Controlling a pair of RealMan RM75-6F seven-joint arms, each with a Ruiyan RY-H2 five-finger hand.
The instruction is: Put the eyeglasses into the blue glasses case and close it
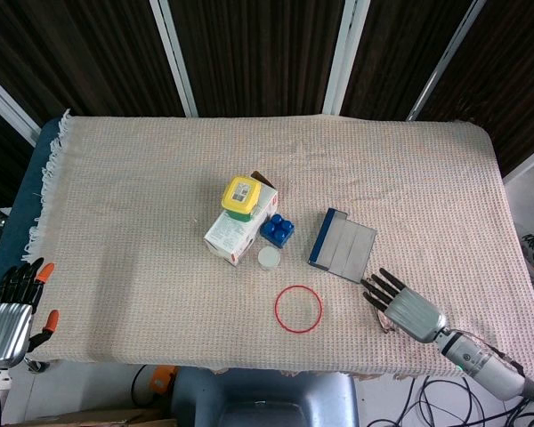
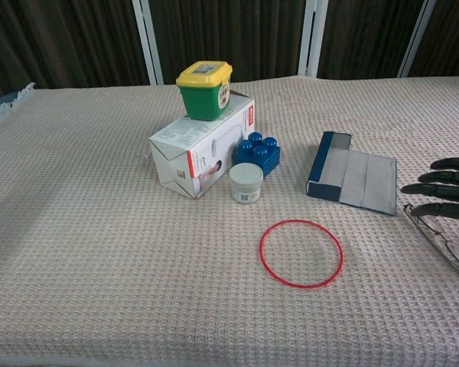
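Lying flat on the woven cloth near the front right of the table, the eyeglasses are still out of their case, and that's where the action is: the right hand hangs right over them, palm down, with its fingers stretched out straight and spread, clamped on nothing. From the head view the hand covers most of the frame, so whether a fingertip is actually touching a lens or a temple can't be told; in the chest view the dark fingertips appear to float just above the near end of the glasses. It reads as a set-up for a pick, with the hand flattened and lined up over a thin, low thing that will be awkward to pinch off soft fabric. Just beyond the fingertips sits the blue glasses case, unfolded flat with its grey inner panels up, handily close so the carry should be short. Further left lies a red ring, well clear of the reach, then a cluster: a white jar, a blue brick and a white carton with a yellow-lidded green tub on top. Far off at the table's front left corner, the left hand waits with nothing in it, fingers extended and slightly apart.
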